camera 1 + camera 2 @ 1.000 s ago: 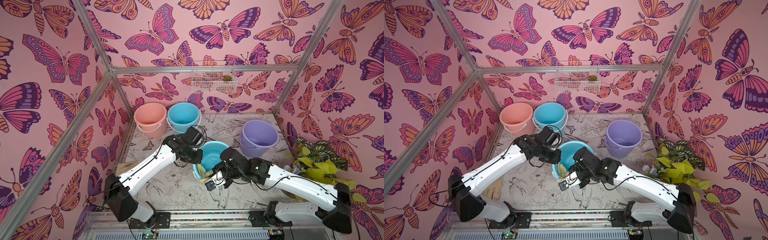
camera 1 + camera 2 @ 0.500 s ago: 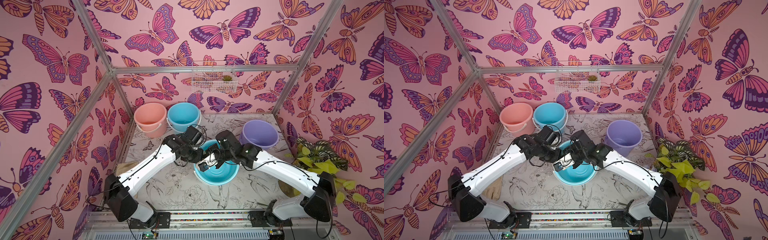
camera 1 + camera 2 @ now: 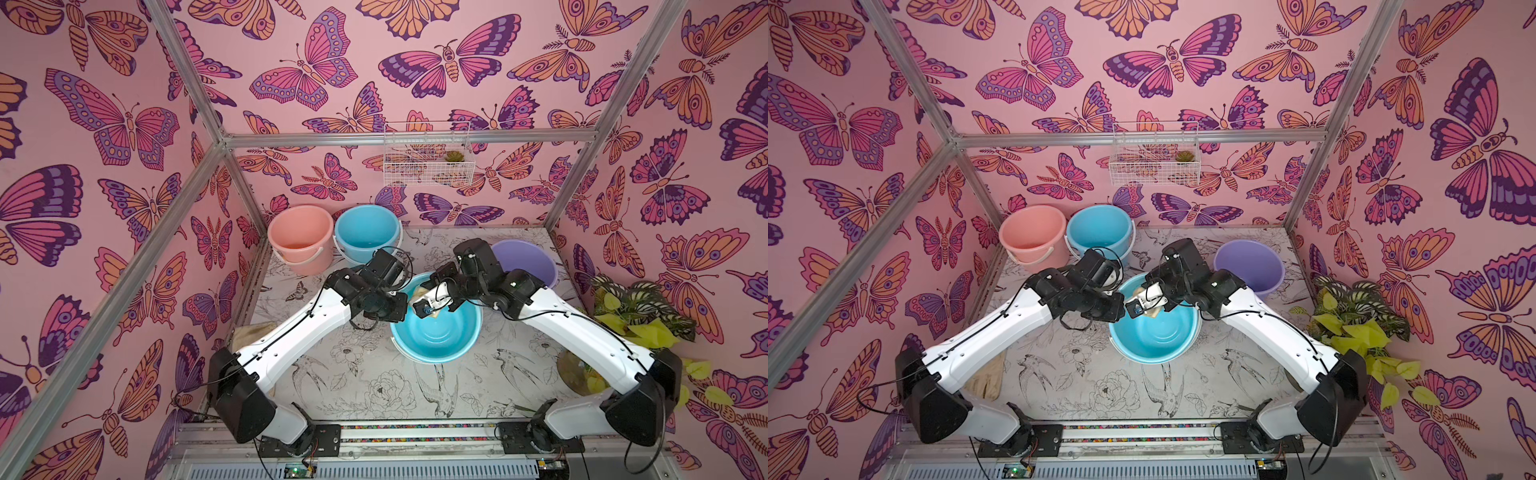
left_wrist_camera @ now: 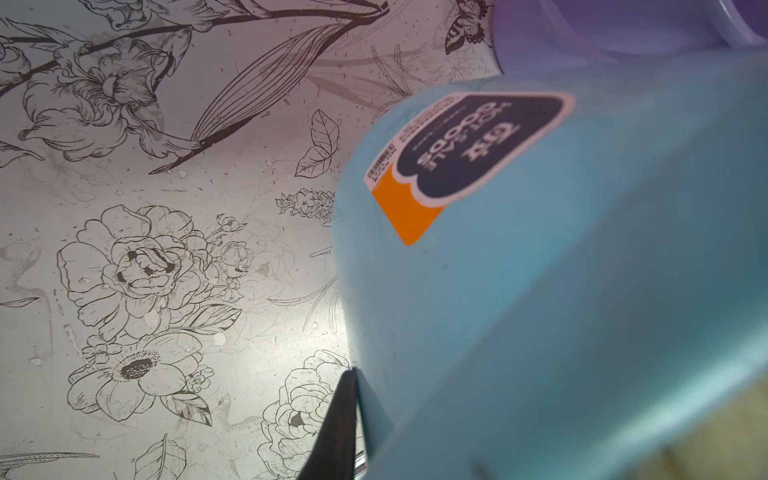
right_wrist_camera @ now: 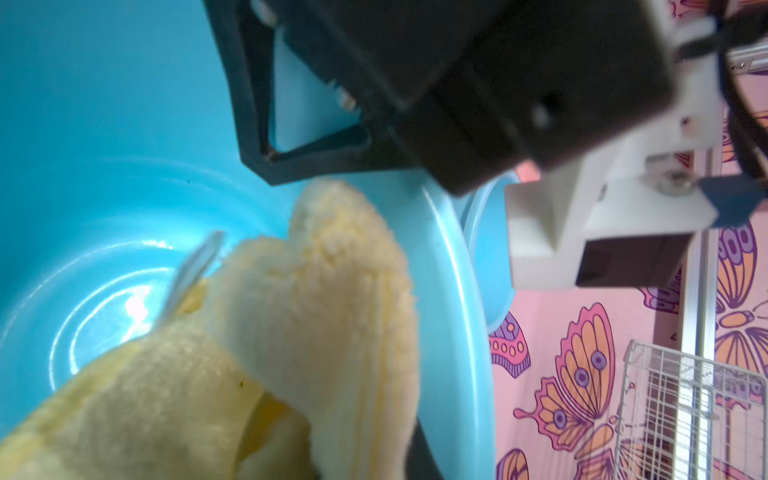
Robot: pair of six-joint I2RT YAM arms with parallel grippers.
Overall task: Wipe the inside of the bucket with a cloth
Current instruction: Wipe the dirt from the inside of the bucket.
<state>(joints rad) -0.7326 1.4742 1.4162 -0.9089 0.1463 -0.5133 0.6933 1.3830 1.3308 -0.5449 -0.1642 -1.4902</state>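
A light blue bucket (image 3: 440,336) (image 3: 1156,340) lies tipped on the floral table, its mouth facing up and forward. My left gripper (image 3: 398,305) (image 3: 1119,311) is shut on its left rim; in the left wrist view one dark finger (image 4: 338,424) lies against the stickered outer wall (image 4: 540,270). My right gripper (image 3: 424,302) (image 3: 1138,306) reaches in over the far rim, shut on the pale yellow cloth (image 3: 420,291) (image 3: 1152,312). In the right wrist view the bunched cloth (image 5: 316,332) hides my jaws and presses the inner wall (image 5: 104,145) close to the rim.
A pink bucket (image 3: 300,237) and a second blue bucket (image 3: 368,232) stand at the back left, a purple bucket (image 3: 528,262) behind my right arm. A leafy plant (image 3: 636,316) fills the right side. A tan wooden board lies under my left arm. A wire basket (image 3: 428,153) hangs on the back wall.
My right arm swung from the bucket's near side to its far rim, carrying the cloth. The bucket tipped forward. My left arm barely moved.
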